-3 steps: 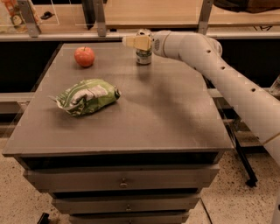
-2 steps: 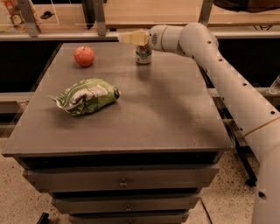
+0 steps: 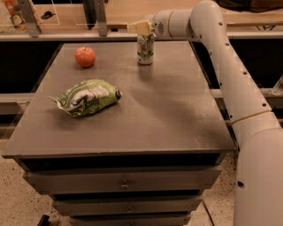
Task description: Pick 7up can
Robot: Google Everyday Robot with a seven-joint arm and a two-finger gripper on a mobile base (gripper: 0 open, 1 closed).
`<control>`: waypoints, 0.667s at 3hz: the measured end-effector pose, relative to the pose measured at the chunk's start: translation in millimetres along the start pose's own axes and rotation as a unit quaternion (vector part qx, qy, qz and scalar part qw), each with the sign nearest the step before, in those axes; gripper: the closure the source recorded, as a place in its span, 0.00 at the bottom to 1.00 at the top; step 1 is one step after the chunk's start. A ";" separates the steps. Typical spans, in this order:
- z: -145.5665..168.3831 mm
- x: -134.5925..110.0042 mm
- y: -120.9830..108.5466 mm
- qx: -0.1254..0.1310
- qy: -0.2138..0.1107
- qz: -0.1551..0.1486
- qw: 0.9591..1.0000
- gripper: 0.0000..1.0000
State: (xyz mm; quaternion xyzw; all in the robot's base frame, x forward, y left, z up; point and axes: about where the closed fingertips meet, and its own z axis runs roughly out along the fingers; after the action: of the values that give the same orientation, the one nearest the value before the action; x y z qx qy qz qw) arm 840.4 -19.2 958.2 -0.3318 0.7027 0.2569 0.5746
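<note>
7up can (image 3: 145, 49) upright at the table's (image 3: 177, 119) twelve o'clock edge. Just above its top, end effector (image 3: 140, 28), grip width impossible to tell. Well apart: apple (image 3: 85, 56) at ten o'clock, chip bag (image 3: 88, 97) at nine.

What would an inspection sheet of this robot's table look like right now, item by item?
Surface: grey table, flat; drawers beneath, shut.
Job's things: soda can upright near the far edge.
Clutter: apple at far left; chip bag lying nearer, on the left.
Claw: claw at the can's top, on a white arm from the right side.
Cables: a thin dark one on the floor, right of the drawers.
Surroundings: wooden shelf behind; speckled floor.
</note>
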 end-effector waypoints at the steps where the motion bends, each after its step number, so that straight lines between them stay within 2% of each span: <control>1: -4.4 -9.7 -5.0 -0.008 -0.003 -0.043 0.999 0.60; 2: -8.0 -15.8 -12.0 -0.010 -0.003 -0.063 0.998 0.44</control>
State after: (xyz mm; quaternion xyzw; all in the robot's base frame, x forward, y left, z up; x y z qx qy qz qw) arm 846.3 -30.2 975.5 -0.3801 0.6764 0.2279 0.5883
